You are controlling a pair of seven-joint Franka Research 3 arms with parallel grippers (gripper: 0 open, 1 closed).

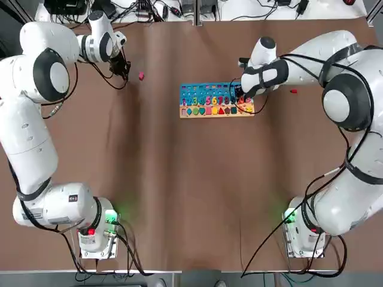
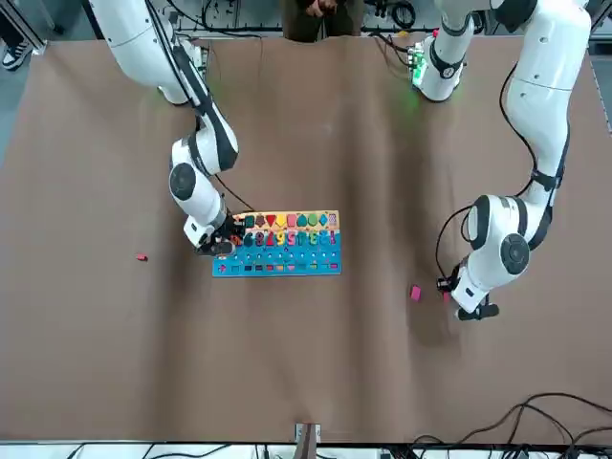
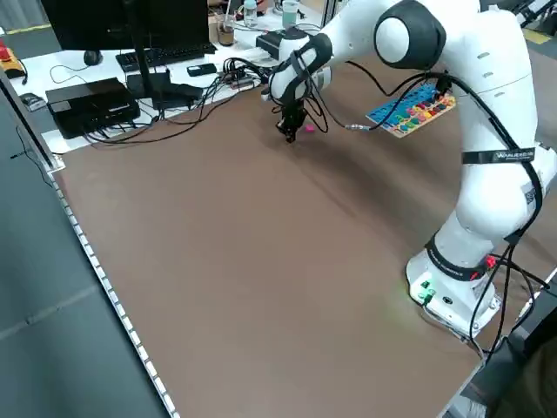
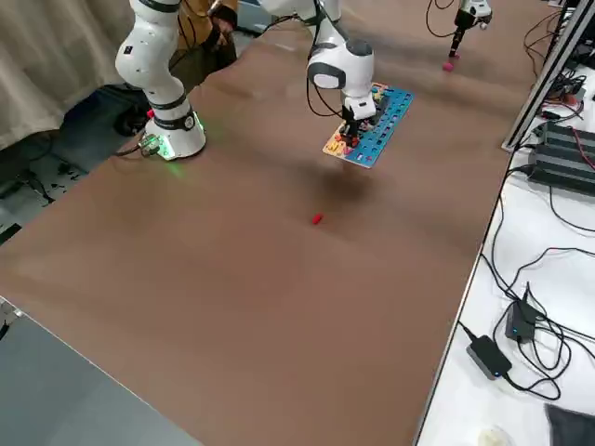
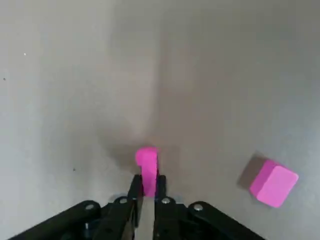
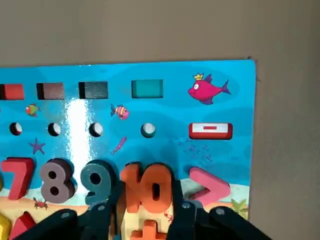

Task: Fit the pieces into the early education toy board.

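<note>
Left gripper upper left of top view, fingers pinching upright pink piece; second pink piece loose nearby. Right gripper clamped on orange "10" at board right end, frame centre. Red piece right of board.

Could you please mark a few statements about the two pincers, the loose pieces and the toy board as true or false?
1. The left pincer is closed on an upright pink piece. True.
2. A second pink piece lies on the table beside it, apart from that pincer. True.
3. The right pincer hovers over bare table, far from the toy board. False: it is at the board's end, its fingers around the orange 10.
4. A small red piece lies on the table off the board. True.
5. The board's tan edge faces away from the robot. False: the tan edge is on the robot's side.
</note>
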